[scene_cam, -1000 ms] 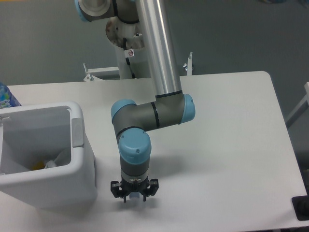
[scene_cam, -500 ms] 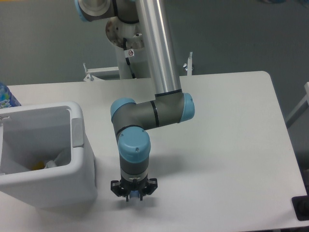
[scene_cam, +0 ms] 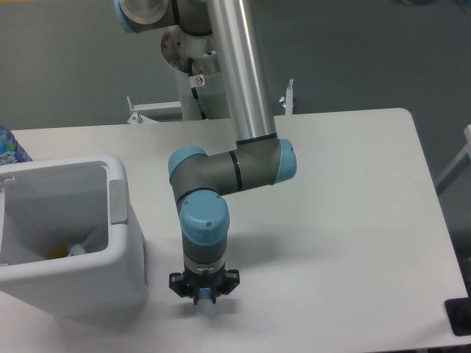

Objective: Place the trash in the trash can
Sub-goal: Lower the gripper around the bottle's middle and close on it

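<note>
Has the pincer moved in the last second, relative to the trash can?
No. The pincer has stayed at the same height over the table and its fingers have drawn inward; its sideways gap to the trash can looks unchanged.

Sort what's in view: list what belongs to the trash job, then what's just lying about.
Belongs to the job:
- trash can, white, at the table's left, with whitish and yellow bits inside
- gripper, pointing down at the table beside the can; a small bluish item visible between its fingers

Just lying about:
- blue-labelled bottle, at the left edge behind the can
- black object, at the lower right edge
- table
</note>
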Robot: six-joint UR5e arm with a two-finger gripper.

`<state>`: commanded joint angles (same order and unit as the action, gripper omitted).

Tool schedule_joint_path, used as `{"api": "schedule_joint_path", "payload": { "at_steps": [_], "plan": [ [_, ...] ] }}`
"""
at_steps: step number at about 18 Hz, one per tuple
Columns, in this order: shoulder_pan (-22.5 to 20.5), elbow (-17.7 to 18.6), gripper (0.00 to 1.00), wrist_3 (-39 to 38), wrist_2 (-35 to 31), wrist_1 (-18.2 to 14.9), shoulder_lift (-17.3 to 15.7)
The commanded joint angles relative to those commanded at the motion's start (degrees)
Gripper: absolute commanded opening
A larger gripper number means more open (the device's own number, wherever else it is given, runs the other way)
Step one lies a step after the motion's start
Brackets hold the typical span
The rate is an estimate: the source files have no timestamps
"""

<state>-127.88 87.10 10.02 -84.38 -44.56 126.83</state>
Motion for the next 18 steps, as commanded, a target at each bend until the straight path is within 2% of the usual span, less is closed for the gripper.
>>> {"api": "schedule_joint_path", "payload": {
  "at_steps": [5, 10, 13, 18],
  "plan": [
    [-0.4, -0.3, 0.38, 1.2, 0.1, 0.5, -1.7],
    [-3.3, -2.9, 0.36, 1.5, 0.5, 1.5, -3.3],
    [-5.4, -6.1, 0.36, 1.2, 2.8, 2.5, -4.0],
    [-9.3, -12.4, 0.36, -1.0, 11.8, 4.2, -6.2]
  ]
}}
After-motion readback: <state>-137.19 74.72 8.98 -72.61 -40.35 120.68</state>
